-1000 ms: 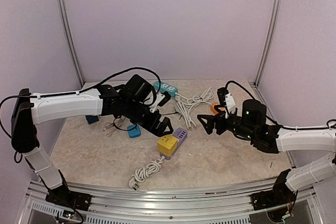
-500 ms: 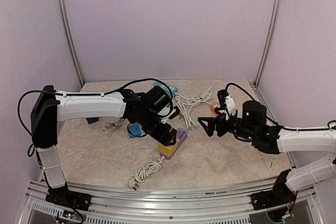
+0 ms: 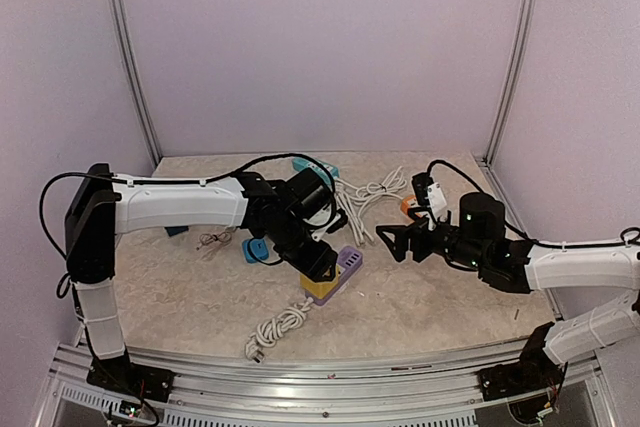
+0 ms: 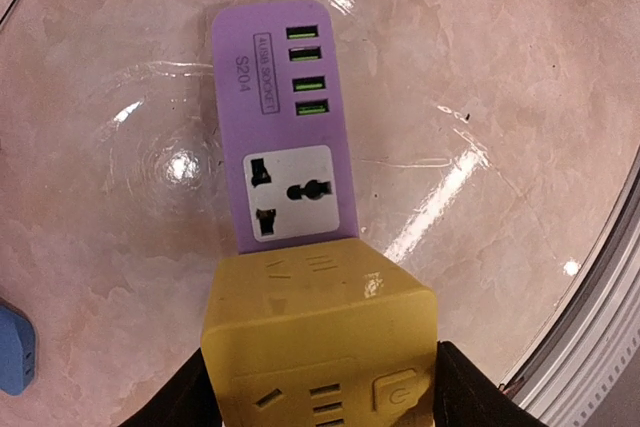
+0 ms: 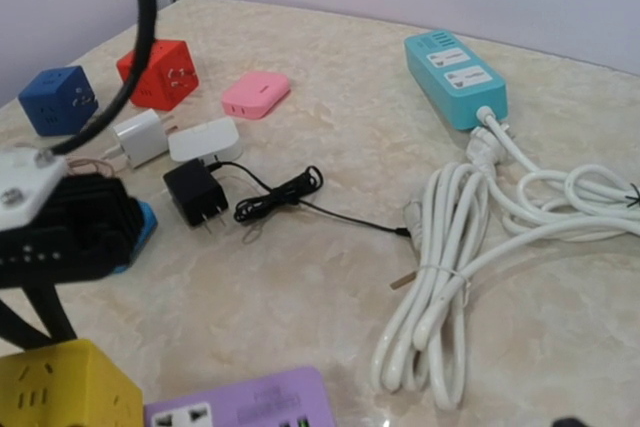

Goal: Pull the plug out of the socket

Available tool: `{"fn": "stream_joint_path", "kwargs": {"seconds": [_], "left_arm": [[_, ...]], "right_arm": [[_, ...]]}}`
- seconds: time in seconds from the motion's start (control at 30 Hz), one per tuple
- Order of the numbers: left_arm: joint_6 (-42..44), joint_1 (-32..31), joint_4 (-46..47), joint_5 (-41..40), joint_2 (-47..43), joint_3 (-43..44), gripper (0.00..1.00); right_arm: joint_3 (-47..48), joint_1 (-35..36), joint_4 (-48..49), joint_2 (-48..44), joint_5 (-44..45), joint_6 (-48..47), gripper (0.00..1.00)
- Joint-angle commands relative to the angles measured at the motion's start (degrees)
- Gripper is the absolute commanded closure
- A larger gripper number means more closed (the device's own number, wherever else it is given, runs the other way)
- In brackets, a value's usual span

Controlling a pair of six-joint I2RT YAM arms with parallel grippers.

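the left tool (image 4: 325, 382) stands part-way open around the yellow cube plug (image 4: 320, 347), with its dark fingers (image 4: 180, 407) lying against the cube's two opposite sides. it is a grip on the plug, though the pictures do not show how firm. the plug sits over one end of the purple socket strip (image 4: 285, 117), still seated on it, not lifted off. beyond the cube the strip's bare face shows one white universal outlet and four green usb ports. the strip lies flat on the marbled table (image 4: 500, 67), roughly in the middle of it in the top view.

a small blue adapter (image 4: 12, 352) lies on the table just beside the left arm, and a bundled white cable (image 3: 280, 325) lies near the table's front edge.

the right tool (image 3: 392, 239) hangs above the table to the right of the strip, well apart from it — its jaws spread wide and holding nothing.

farther out, the right wrist view shows a black adapter (image 5: 195, 192) with a thin cord, two white chargers (image 5: 205, 137), a pink charger (image 5: 255, 94), a red cube (image 5: 160, 72) and a blue cube (image 5: 60, 97). a teal power strip (image 5: 455, 77) lies near the back, its thick white cord (image 5: 470, 277) coiled beside it.
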Motion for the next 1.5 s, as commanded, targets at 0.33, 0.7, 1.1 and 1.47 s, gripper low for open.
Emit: {"fn": "stream_joint_path", "kwargs": {"seconds": [0.33,0.7,1.1,1.47], "left_arm": [[4.11,-2.15,-5.57,-2.38,1.68,1.45,0.26],[2.91,-2.54,-5.81,-2.54,4.15,4.41,0.34],[11.19,-7.08,-3.59,-4.3,-3.72,-1.78,0.56],[14.44,-7.4,-1.66,-3.06,-3.48,-3.5,0.62]], "right_arm": [[1.12,-0.56,-4.7,1.74,0.45,1.03,0.0],[1.71,-0.57,-5.39,2.31,0.75,1.31,0.0],[2.13,-0.55,-10.06,3.47,-4.15,4.82,0.04],[-0.81,2.13,-2.95,9.74,-11.85,11.38,0.36]]}}
